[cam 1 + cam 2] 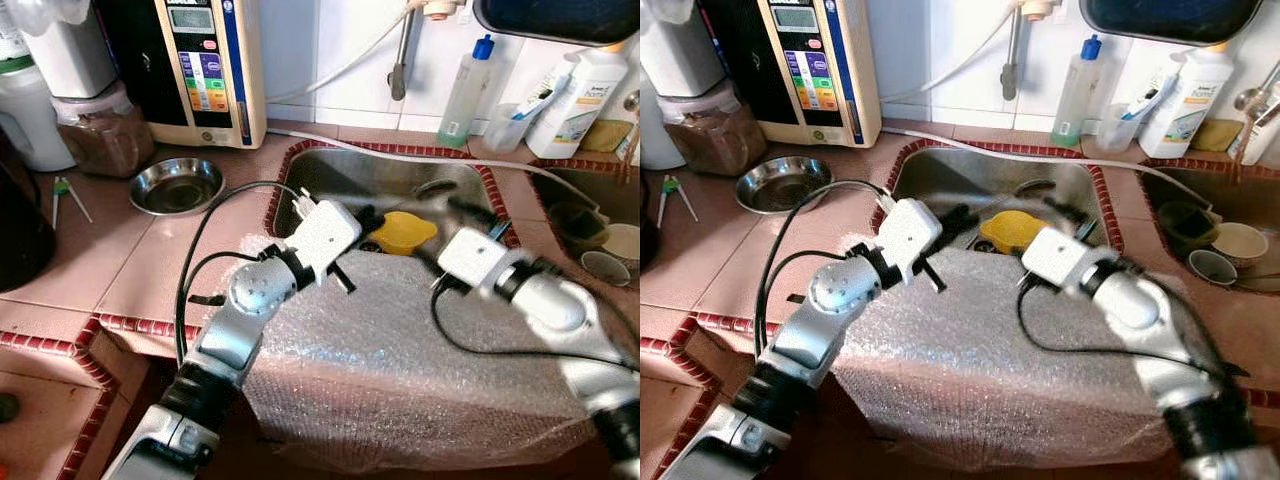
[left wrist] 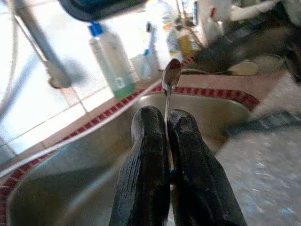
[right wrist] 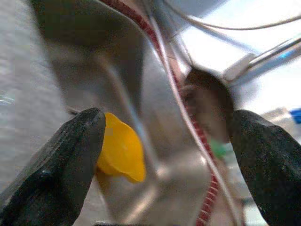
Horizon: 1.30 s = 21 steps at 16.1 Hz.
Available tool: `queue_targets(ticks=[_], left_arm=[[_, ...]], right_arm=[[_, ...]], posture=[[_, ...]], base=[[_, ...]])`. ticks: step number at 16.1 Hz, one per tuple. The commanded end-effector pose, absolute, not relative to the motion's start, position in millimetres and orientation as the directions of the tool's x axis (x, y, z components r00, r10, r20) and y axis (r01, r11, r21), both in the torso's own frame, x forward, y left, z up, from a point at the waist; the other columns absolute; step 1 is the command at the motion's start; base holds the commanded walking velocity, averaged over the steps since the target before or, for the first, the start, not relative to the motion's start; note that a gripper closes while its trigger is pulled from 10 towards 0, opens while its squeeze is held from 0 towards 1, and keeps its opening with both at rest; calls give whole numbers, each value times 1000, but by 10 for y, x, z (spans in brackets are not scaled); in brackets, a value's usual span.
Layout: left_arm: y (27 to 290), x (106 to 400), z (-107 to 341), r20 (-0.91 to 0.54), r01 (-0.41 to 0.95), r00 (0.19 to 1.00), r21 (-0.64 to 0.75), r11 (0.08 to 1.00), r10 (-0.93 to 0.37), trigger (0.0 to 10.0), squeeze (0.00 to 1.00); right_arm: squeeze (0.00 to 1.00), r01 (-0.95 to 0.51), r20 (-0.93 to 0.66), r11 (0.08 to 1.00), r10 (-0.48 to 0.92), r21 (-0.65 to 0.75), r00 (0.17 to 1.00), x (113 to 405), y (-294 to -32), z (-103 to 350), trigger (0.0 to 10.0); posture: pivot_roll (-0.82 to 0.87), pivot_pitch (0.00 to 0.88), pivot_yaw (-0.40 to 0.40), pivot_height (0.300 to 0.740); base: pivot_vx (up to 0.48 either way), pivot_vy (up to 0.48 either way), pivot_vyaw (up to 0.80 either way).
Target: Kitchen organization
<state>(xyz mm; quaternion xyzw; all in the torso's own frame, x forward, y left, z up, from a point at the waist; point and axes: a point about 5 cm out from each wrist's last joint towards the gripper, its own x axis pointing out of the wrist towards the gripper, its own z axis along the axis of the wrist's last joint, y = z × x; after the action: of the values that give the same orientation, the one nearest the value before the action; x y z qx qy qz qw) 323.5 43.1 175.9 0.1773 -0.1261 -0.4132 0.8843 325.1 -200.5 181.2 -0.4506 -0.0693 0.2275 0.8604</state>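
My left gripper (image 2: pixel 162 117) is shut on the thin handle of a metal spoon (image 2: pixel 171 75), whose bowl sticks out past the fingertips. In the eye views that gripper (image 1: pixel 366 217) hangs over the near left part of the steel sink (image 1: pixel 400 170). A yellow plastic funnel-like piece (image 1: pixel 402 232) lies in the sink by its front rim. My right gripper (image 3: pixel 167 122) stands open over the sink, its fingers (image 3: pixel 70 155) spread wide, with the yellow piece (image 3: pixel 123 150) just beyond one of them. The spoon's bowl is between them.
Bubble wrap (image 1: pixel 400 370) covers the sink's front edge under both arms. A steel bowl (image 1: pixel 177 185) and a water machine (image 1: pixel 200 65) stand on the tiled counter at left. Bottles (image 1: pixel 467 90) line the back wall. A second basin (image 1: pixel 605 255) with cups lies to the right.
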Motion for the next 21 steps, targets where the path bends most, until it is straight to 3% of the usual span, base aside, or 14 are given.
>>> queue_targets(ticks=[1,8,9,10,11,17,21], left_arm=[[405,3196,1754,62,702,599,439,561,-798,0,0],[319,3064,1861,148,746,492,436,503,-858,0,0],[308,3038,1876,159,756,472,432,491,-867,0,0],[297,3002,1886,165,768,448,432,473,-879,0,0],[296,2975,1875,164,778,432,429,459,-887,0,0],[281,2921,1865,169,803,394,415,428,-904,0,0],[306,2932,1833,157,786,425,425,449,-891,0,0]], right_arm=[[0,-296,-57,486,448,-822,892,3280,-2065,1914,10000],[0,-354,-104,460,485,-814,869,3333,-2069,1793,10000],[0,-364,-104,469,492,-805,865,3338,-2059,1774,8549],[0,-380,-110,460,511,-802,852,3347,-2033,1749,2000],[0,-396,-113,437,544,-807,831,3363,-1994,1738,0],[0,-427,-137,334,632,-841,763,3485,-1794,1804,0],[0,-441,-117,313,690,-841,714,3475,-1650,1861,0]], posture=[[43,70,28,740],[36,75,28,740],[36,75,28,740],[40,77,30,740],[40,77,30,740],[50,76,31,740],[52,78,26,740]], base=[[0,0,0],[0,0,0],[0,0,0],[0,0,0],[0,0,0],[0,0,0],[0,0,0]])
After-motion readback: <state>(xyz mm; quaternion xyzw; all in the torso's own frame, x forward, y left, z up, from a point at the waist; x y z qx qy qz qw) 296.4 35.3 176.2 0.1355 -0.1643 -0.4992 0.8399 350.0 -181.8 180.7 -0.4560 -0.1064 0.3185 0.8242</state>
